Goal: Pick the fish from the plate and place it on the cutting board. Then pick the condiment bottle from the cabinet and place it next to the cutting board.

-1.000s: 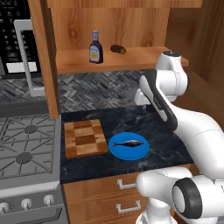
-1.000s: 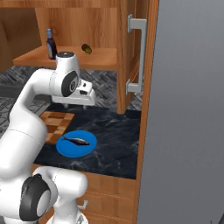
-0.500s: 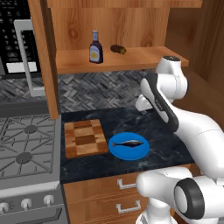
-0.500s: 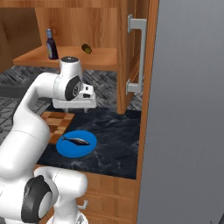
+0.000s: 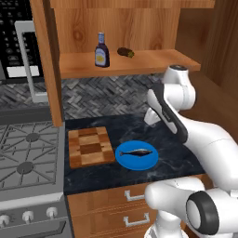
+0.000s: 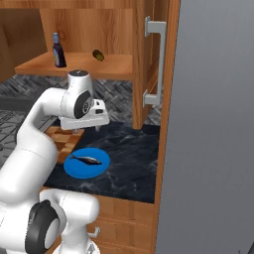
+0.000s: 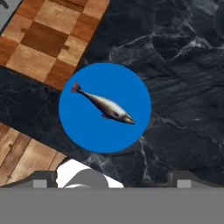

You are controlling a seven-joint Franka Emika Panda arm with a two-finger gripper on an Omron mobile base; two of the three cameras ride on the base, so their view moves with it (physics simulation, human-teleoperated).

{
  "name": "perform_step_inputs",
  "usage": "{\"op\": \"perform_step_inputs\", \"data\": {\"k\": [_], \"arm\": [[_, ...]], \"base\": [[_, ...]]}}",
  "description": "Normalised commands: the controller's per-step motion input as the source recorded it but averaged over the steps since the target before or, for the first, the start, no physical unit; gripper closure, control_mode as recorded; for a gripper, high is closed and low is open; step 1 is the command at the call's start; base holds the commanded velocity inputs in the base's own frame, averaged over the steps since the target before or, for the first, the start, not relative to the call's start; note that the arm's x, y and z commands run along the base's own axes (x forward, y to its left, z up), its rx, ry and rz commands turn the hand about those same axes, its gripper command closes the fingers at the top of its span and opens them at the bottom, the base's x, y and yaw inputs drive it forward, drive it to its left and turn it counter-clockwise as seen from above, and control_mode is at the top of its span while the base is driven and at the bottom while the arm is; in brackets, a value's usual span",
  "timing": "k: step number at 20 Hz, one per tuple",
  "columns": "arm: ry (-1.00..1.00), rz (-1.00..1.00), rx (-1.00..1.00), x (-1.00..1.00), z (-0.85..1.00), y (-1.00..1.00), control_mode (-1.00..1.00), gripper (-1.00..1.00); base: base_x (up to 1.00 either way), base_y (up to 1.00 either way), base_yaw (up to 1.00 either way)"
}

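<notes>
Hovering with my pincer (image 6: 85, 130) spread wide above the fish (image 7: 104, 105), I could skid it off the plate (image 7: 87, 131) by closing off-centre.

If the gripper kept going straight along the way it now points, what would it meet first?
Probably the fish on the blue plate. In the hand view the open gripper looks down at the plate from above, with the fish near the middle. Nothing seems to lie between, though depth is hard to judge.
</notes>
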Motion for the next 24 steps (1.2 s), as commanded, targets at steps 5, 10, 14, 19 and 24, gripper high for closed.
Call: {"op": "perform_step_inputs", "data": {"k": [5, 10, 14, 19, 24], "arm": [[0.0, 0.12, -0.08, 0.0, -0.31, 0.05, -1.0, -1.0], [-0.01, 0.1, -0.05, 0.0, -0.34, 0.05, -1.0, -1.0], [-0.01, 0.07, -0.01, 0.0, -0.35, 0.02, -1.0, -1.0], [0.0, 0.08, 0.0, 0.0, -0.37, 0.06, -1.0, -1.0], [-0.02, 0.09, 0.0, 0.0, -0.37, 0.09, -1.0, -1.0]], "base": [[0.0, 0.0, 0.0], [0.0, 0.0, 0.0], [0.0, 0.0, 0.0], [0.0, 0.0, 0.0], [0.0, 0.0, 0.0]]}}
